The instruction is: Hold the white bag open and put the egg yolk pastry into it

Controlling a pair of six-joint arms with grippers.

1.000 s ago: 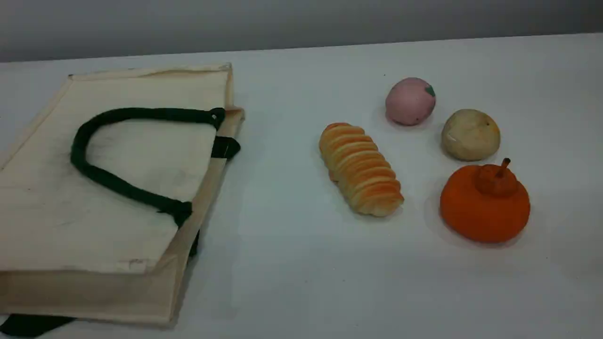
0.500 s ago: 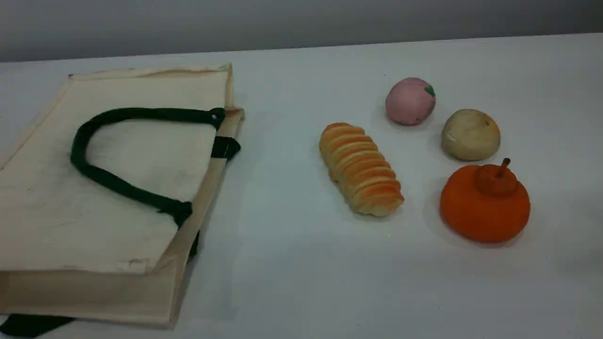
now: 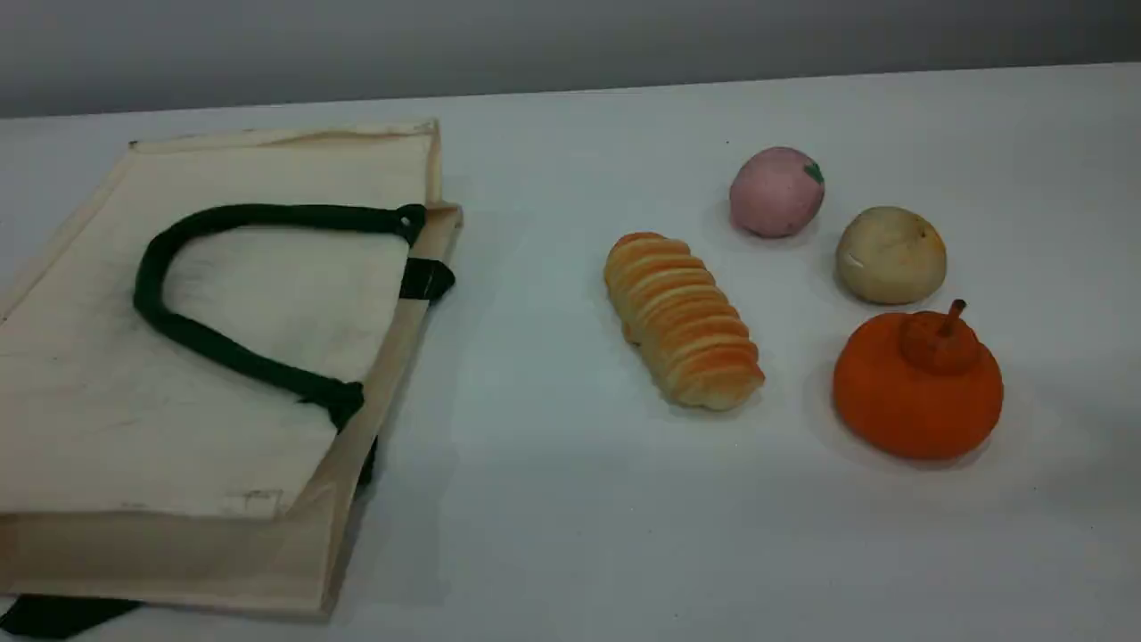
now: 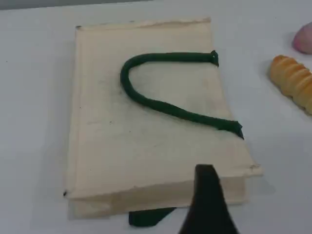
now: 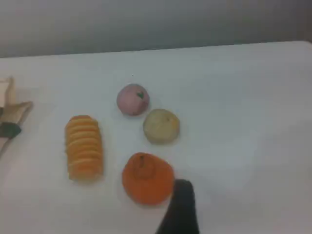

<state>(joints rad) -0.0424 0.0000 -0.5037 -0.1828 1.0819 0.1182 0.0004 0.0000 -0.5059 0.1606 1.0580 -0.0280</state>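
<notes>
Step in hand: by my reading, the very start. The bag is not yet opened and the pastry is untouched.
White bag [image 3: 134, 428]: lies flat on the left of the desk [image 3: 553, 499], its mouth edge turned towards the food. The upper green handle [image 3: 223, 352] is looped across its top face.
Egg yolk pastry [image 3: 890, 255]: sits on the right of the desk, well apart from the bag. The pink ball [image 3: 776, 192] is just beyond it and the orange fruit [image 3: 918, 383] just in front (a tight cluster, though none looks to be touching it).
Bread loaf [image 3: 682, 319]: lies between the bag and the pastry, clear of both.
Left end effector [image 4: 207, 195]: hangs above the near edge of the bag with fingers spread and nothing in them. Only one dark fingertip shows in its own view.
Right end effector [image 5: 180, 204]: is off the desk on the near side of the orange fruit, fingers spread and carrying nothing.
Next move, left: probably go down to the handle or the top lip at the mouth, pinch it and raise it so the mouth gapes.
Next move, right: pass over the orange fruit and come down on the pastry from above. It should close gently, with the fingers placed so they miss the pink ball and the fruit.
</notes>
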